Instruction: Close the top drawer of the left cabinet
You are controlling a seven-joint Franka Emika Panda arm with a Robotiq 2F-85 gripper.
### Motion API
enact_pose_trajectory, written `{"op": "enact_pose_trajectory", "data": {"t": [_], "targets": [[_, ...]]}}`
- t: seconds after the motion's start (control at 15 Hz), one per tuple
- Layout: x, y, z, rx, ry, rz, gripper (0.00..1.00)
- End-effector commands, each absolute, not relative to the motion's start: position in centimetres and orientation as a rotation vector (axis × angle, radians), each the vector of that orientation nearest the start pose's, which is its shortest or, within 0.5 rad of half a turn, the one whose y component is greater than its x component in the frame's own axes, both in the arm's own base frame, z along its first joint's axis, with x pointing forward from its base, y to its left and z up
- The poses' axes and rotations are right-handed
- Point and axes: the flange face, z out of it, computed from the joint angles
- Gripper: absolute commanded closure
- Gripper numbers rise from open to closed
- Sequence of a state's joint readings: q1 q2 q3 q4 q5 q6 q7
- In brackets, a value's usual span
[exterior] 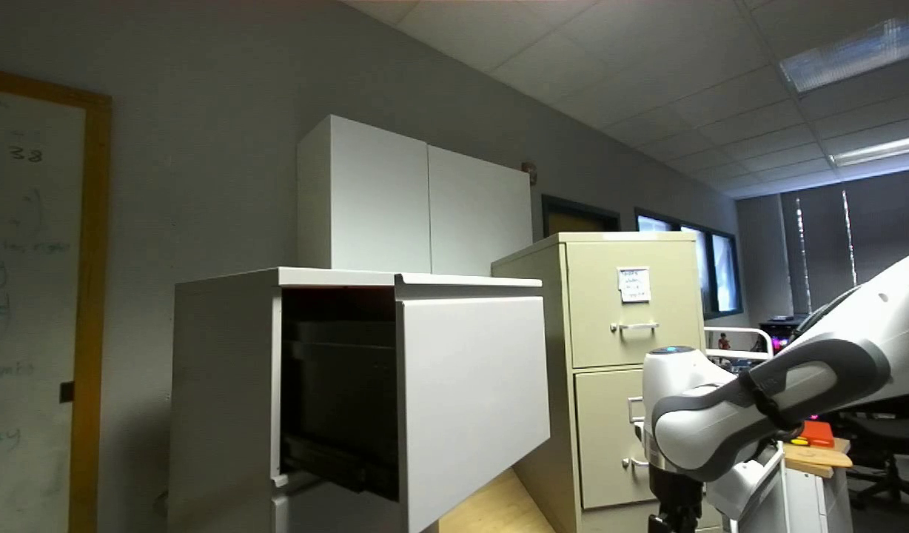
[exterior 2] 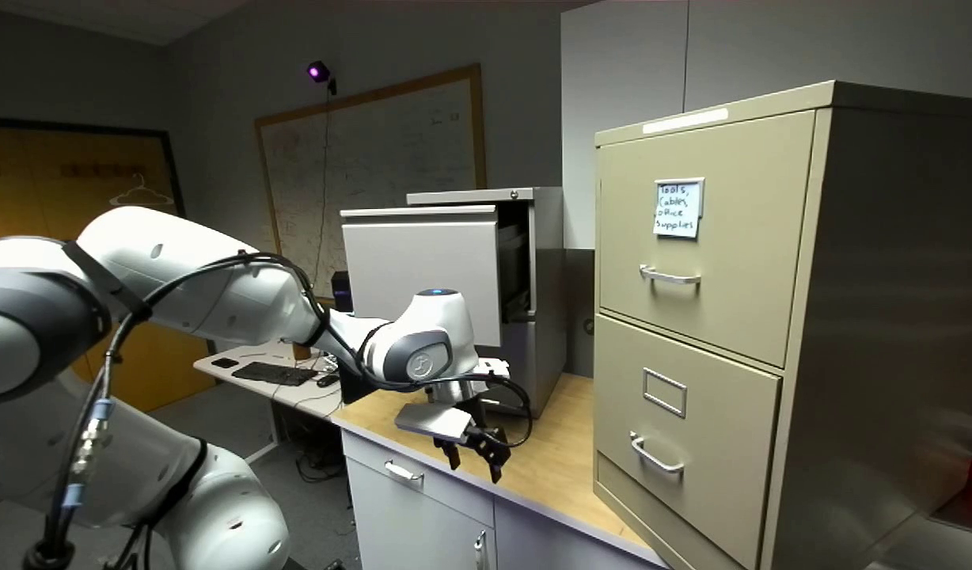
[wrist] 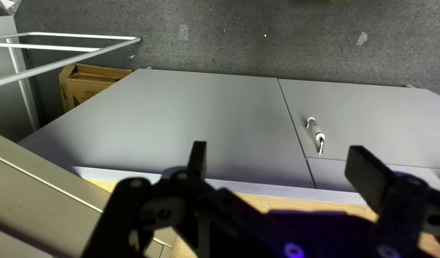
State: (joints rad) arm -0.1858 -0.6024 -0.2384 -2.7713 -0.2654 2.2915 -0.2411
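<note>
The top drawer [exterior: 473, 392] stands pulled far out of the left cabinet [exterior: 221, 400]. Its flat light-grey front and dark inner side show in an exterior view. The drawer front [exterior 2: 419, 257] and the cabinet's side [exterior 2: 549, 317] also show in an exterior view, where my wrist covers the front's lower right part. My gripper [exterior 2: 476, 469] points down near the counter's front edge, lower than the drawer front and apart from it. It is partly cut off at the bottom of an exterior view [exterior: 673, 518]. In the wrist view the gripper [wrist: 279, 154] is open and empty; no drawer shows there.
A beige filing cabinet [exterior 2: 700, 261] stands beside the grey cabinet. Both stand on a wooden counter [exterior 2: 569, 404] above base cupboards [exterior 2: 415, 507] with handles. A white cupboard [exterior: 380, 200] stands behind. A desk [exterior 2: 252, 380] with a keyboard is farther off. A white rail [wrist: 66, 62] shows in the wrist view.
</note>
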Motion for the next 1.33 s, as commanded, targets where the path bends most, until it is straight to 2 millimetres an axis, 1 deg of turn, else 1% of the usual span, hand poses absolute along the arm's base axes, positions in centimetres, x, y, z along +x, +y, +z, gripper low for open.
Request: {"op": "enact_pose_trajectory", "data": {"t": [0.0, 0.33, 0.53, 0.73, 1.0, 1.27], "targets": [[32.5, -14.0, 39.3, -3.248, -0.029, -0.167, 0.00], [32.8, -12.7, 39.8, -3.246, -0.084, -0.186, 0.00], [32.8, -11.6, 40.9, -3.240, -0.137, -0.223, 0.00], [32.6, -10.7, 42.7, -3.226, -0.179, -0.301, 0.00], [32.0, -9.9, 45.6, -3.206, -0.206, -0.437, 0.00], [31.0, -8.7, 49.4, -3.159, -0.247, -0.631, 0.00]]}}
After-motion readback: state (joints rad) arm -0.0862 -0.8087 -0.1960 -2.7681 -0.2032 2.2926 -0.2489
